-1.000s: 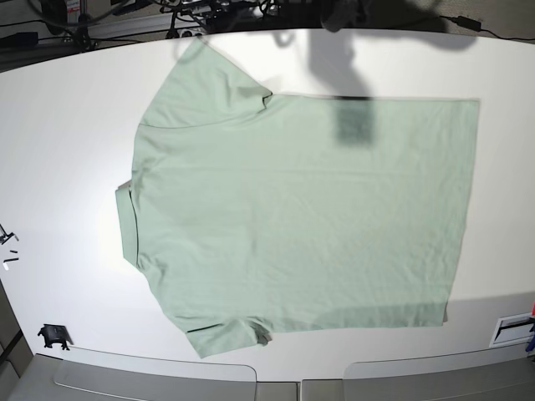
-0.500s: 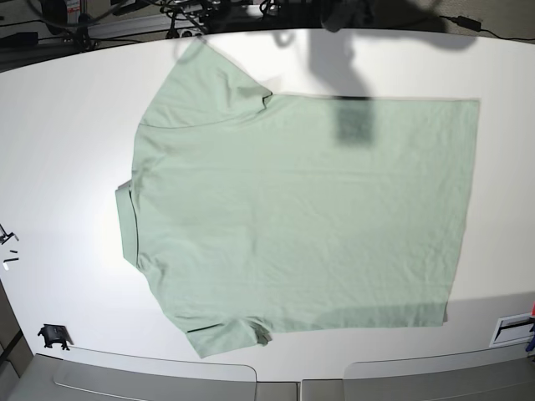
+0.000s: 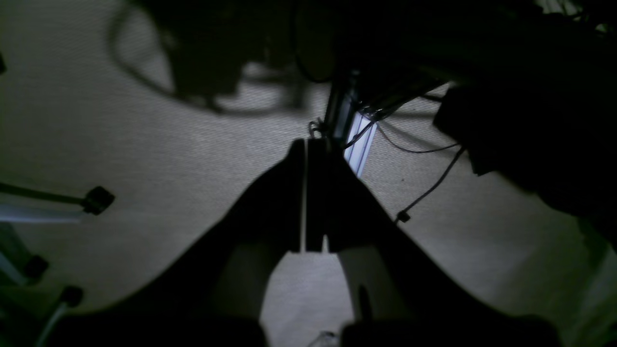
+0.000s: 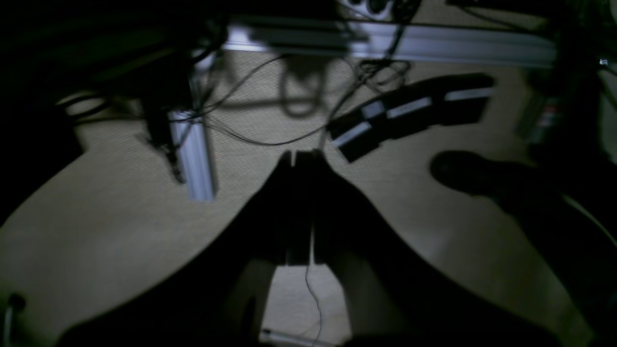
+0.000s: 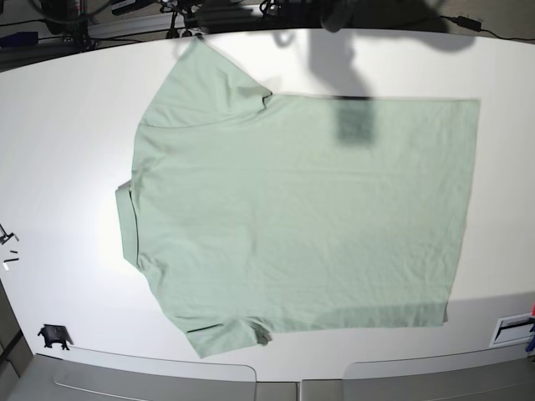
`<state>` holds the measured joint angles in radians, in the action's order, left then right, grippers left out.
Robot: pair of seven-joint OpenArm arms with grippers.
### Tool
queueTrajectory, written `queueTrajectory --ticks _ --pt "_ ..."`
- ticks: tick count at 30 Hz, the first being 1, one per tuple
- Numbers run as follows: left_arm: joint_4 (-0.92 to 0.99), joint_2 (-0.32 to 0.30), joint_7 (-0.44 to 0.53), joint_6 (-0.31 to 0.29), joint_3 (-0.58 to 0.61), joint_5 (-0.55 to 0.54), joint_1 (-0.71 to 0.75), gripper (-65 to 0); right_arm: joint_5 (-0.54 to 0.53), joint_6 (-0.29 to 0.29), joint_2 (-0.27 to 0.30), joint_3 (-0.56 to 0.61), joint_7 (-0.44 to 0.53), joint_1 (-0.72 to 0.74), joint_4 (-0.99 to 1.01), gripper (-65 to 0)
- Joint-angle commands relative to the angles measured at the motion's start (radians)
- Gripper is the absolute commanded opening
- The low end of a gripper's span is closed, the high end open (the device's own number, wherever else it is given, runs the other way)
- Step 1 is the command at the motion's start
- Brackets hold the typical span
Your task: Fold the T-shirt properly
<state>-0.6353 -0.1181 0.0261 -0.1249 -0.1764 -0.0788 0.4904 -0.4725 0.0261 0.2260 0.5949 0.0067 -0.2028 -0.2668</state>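
Note:
The pale mint-green T-shirt [image 5: 292,213] lies spread flat on the white table [image 5: 58,134] in the base view, collar toward the left, hem toward the right, one sleeve at the top and one at the bottom. Neither arm shows in the base view. The left gripper [image 3: 307,147] appears in the left wrist view with its jaws pressed together, empty, over a dim carpeted floor. The right gripper [image 4: 301,156] appears in the right wrist view, jaws together and empty, also over the floor. The shirt is not in either wrist view.
A small black clip [image 5: 53,336] sits at the table's lower left edge, and a white label [image 5: 512,328] at the lower right. Cables and metal rails [image 4: 385,41] lie on the floor beyond the table. A dark shadow patch [image 5: 355,121] falls on the shirt's upper part.

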Motion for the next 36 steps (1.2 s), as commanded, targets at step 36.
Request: queueTrajectory --ticks 36 --pt "-1.636 -0.160 -0.536 -0.573 -0.387 -0.792 0.817 -65.0 -0.558 0.510 0.266 -0.931 0.029 -1.015 -1.753 -65.0"
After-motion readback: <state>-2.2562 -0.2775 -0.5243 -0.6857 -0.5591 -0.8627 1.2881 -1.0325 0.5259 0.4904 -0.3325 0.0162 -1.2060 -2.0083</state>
